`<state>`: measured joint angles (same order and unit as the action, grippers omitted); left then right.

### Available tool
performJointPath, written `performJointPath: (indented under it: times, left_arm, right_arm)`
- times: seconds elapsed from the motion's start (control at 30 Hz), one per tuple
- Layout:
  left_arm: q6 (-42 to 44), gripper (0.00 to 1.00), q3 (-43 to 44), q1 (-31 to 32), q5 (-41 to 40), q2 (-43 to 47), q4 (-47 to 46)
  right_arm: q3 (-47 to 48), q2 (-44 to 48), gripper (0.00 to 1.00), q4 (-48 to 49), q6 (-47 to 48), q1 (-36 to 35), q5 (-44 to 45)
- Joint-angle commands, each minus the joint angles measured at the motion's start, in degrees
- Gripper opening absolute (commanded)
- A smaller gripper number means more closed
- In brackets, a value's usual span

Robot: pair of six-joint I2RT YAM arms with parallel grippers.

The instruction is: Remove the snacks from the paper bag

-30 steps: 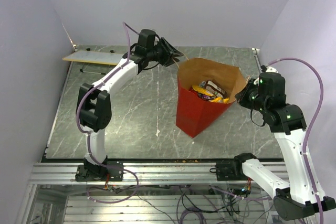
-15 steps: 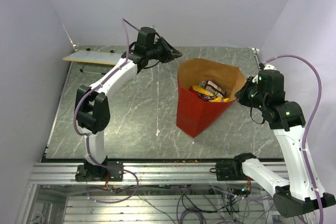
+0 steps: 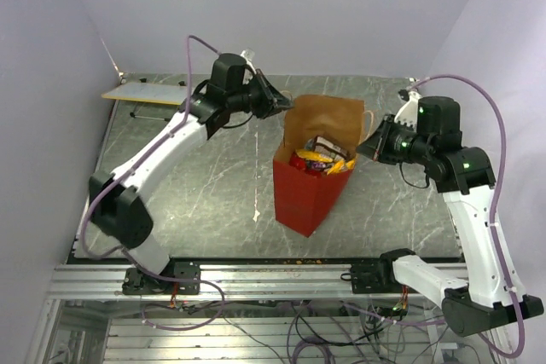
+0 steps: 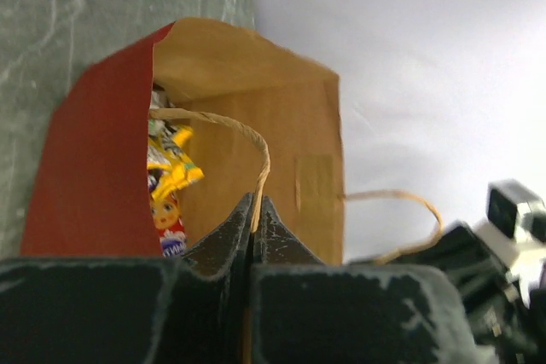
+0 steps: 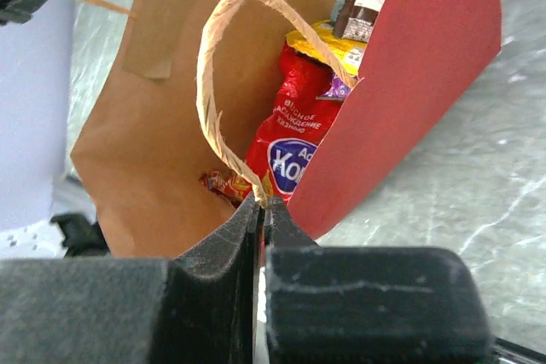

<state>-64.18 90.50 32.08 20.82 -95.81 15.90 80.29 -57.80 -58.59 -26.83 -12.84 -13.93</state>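
Two tools, both clamped shut: left tool (image 4: 256,210) pinches one twisted tan string handle (image 4: 230,125), right tool (image 5: 260,206) pinches the second handle (image 5: 205,83). Paper bag (image 3: 303,198), matte red outside, brown kraft inside, upright between them over the grey marbled tabletop (image 3: 213,185). Snacks (image 3: 322,159) inside, glossy and crinkled: red packet (image 5: 294,138) with blue oval logo, white lettering only partly readable; yellow wrapper (image 4: 175,172); dark brown wrapper (image 5: 363,6).

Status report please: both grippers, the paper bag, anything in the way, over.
Left gripper shut on one string handle. Right gripper shut on the other handle. Paper bag held open, snacks inside. Nothing over the mouth.
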Motion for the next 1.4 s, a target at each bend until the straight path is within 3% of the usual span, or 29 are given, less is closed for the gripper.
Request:
performJointPath:
  times: [0.0,0.1,0.2,0.4,0.5,0.63,0.77,0.87,1.07,1.23,1.37]
  left_arm:
    - [2.5,0.07,-4.8,1.6,-2.9,13.8,6.2]
    - [4.7,0.07,-9.6,1.6,-4.5,22.7,7.9]
    - [7.4,0.09,-10.3,1.5,-8.1,27.7,13.5]
    - [8.2,0.07,-12.7,1.2,-14.0,33.8,16.1]
    - [13.1,0.07,-4.9,0.7,-16.4,31.9,22.7]
    - [18.7,0.07,5.8,0.3,-21.9,28.0,33.6]
    - [18.1,0.07,4.1,-0.4,-28.2,29.7,35.1]
    - [17.9,0.07,0.9,-1.1,-26.2,30.4,32.7]
    - [13.8,0.07,-5.1,-1.2,-22.8,29.7,35.6]
    - [9.5,0.07,-6.3,-1.3,-17.5,29.8,34.6]
    - [8.4,0.07,-3.4,-1.2,-17.9,27.8,38.5]
  right_arm:
    - [-1.4,-0.3,0.00,3.9,-1.6,-0.2,-15.8]
    - [-4.6,-0.4,0.00,13.8,-4.5,-1.0,-22.9]
    - [-6.5,-0.8,0.00,22.4,-6.9,-3.7,-23.1]
    - [-8.9,-6.3,0.00,36.3,-11.6,-20.5,-13.1]
    - [-6.4,-11.9,0.00,38.3,-12.0,-27.5,-5.9]
    - [-3.3,-15.9,0.00,40.4,-13.5,-29.9,-0.3]
    - [-5.9,-16.0,0.00,41.0,-12.4,-30.0,3.1]
    - [-6.5,-16.1,0.00,36.0,-10.9,-30.0,4.9]
    - [-15.2,-11.6,0.14,33.2,-13.8,-29.3,-4.8]
    - [-13.4,-10.4,0.50,19.1,-7.4,-28.9,0.6]
    - [-11.7,-9.7,0.76,17.4,-9.3,-27.7,6.4]
